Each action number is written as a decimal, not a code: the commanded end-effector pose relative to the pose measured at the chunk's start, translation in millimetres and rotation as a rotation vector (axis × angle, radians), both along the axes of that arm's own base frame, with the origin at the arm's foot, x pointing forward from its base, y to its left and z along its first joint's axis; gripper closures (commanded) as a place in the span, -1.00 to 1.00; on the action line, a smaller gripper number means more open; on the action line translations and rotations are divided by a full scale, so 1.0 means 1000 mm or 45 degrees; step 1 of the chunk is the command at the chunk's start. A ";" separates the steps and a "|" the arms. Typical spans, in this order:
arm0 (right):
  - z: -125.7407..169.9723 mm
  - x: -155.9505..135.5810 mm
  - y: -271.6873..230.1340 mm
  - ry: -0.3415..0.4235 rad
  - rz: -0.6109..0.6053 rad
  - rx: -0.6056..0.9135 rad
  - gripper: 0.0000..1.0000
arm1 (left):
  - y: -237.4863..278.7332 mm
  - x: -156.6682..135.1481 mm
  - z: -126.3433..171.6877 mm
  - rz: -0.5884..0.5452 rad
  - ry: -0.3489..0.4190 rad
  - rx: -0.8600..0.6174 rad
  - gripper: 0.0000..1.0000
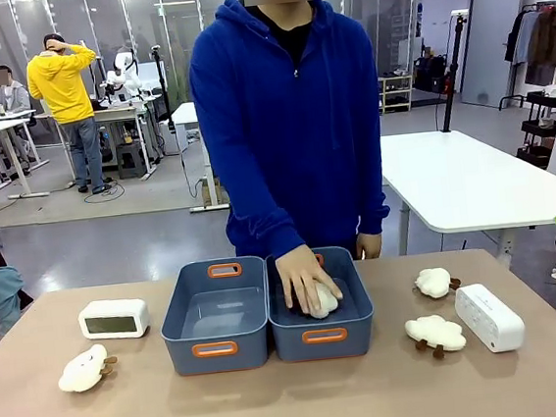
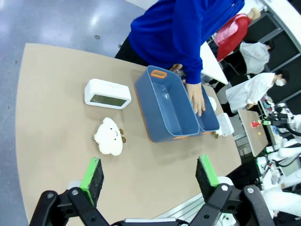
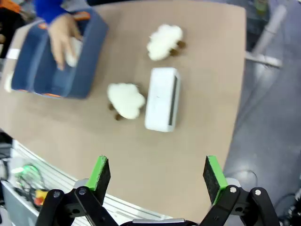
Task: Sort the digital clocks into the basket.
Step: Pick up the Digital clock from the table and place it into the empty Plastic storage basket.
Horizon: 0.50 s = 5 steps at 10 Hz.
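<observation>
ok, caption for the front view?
Person's hand on a plush sheep in the right bin; both digital clocks lie on the table.

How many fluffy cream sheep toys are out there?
4 cream plush sheep: one left of the two blue-grey plastic bins; two right of them; one in the right bin under the person's hand. More may hide there.

The front view looks low across the tabletop (image 1: 297, 409) at the two baskets (image 1: 247, 351), fairly near. Both wrist views look down from high up, left and right of the baskets, sharing them.
</observation>
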State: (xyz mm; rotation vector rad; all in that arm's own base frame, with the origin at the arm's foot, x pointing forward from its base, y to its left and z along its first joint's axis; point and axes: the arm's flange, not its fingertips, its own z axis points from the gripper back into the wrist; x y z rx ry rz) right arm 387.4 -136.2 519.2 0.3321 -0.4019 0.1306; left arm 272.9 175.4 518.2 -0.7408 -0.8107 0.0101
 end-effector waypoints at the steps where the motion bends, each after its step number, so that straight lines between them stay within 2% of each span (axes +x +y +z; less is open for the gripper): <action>1: -0.020 0.037 0.021 0.167 0.010 -0.163 -1.00 | 0.000 0.000 0.000 -0.011 0.004 -0.002 -1.00; 2: -0.044 0.057 0.037 0.188 -0.002 -0.197 -1.00 | 0.000 0.000 0.000 -0.011 0.004 -0.002 -1.00; 3: -0.068 0.072 0.048 0.183 -0.068 -0.315 -1.00 | 0.000 0.000 0.000 -0.011 0.004 -0.002 -1.00; 5: -0.098 0.085 0.065 0.260 -0.067 -0.317 -1.00 | 0.000 0.000 0.000 -0.011 0.004 -0.002 -1.00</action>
